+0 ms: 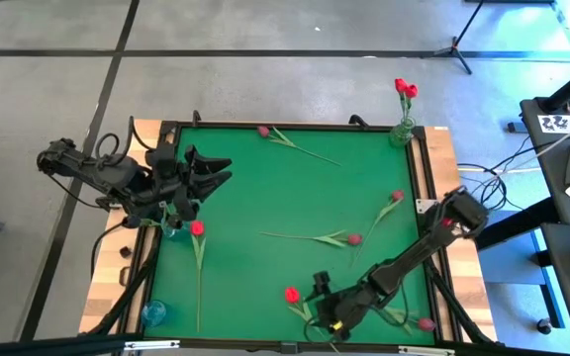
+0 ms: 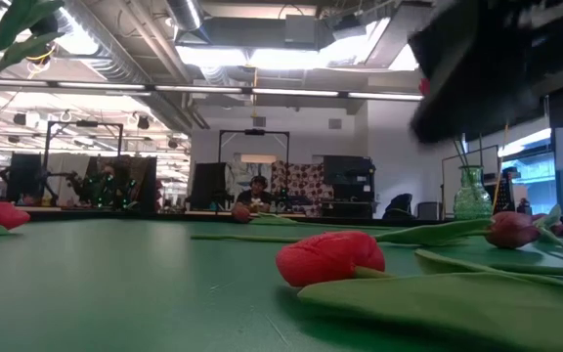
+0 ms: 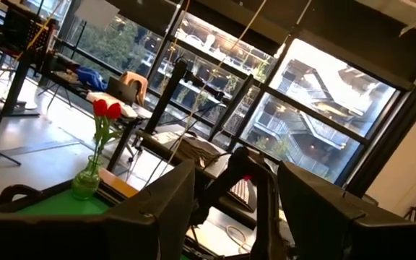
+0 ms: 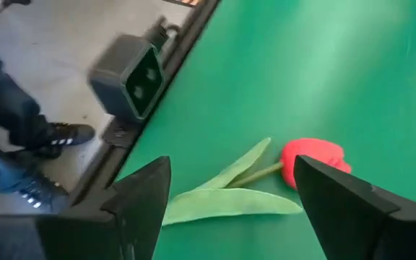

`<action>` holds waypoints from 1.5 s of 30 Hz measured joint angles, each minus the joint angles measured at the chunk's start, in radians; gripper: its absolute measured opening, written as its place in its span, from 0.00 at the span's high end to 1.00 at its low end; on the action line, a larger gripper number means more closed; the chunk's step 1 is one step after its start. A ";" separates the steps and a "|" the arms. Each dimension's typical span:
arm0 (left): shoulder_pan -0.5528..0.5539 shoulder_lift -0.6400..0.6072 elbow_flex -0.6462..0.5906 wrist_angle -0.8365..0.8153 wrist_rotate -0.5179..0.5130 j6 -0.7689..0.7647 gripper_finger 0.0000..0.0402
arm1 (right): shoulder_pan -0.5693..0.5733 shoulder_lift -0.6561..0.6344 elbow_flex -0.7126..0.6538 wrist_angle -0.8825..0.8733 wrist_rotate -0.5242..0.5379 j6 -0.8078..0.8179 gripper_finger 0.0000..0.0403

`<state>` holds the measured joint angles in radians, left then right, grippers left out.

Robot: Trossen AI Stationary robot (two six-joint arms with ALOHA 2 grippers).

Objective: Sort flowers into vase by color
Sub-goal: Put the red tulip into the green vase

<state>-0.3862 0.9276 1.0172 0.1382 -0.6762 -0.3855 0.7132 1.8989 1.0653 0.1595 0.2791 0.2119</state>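
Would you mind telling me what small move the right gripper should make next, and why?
Probably lower the right gripper straight down and close on the stem. Its fingers stand open above the red tulip lying flat on the green mat, with the stem and leaves between them, so nothing is held yet. The left gripper waits at the mat's other side.
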 joint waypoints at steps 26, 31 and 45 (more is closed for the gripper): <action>-0.022 0.002 0.000 -0.047 -0.003 -0.060 0.52 | -0.109 -0.198 -0.001 -0.506 0.120 0.174 0.28; -0.036 0.002 0.000 -0.052 -0.004 -0.058 0.52 | -0.097 -0.200 0.000 -0.459 0.020 0.646 0.28; -0.034 0.002 0.000 -0.060 -0.003 -0.051 0.52 | -0.105 0.051 0.000 -0.283 0.168 0.562 0.29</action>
<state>-0.4205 0.9295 1.0169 0.0784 -0.6796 -0.4366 0.6083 1.9496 1.0657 -0.1237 0.4473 0.7738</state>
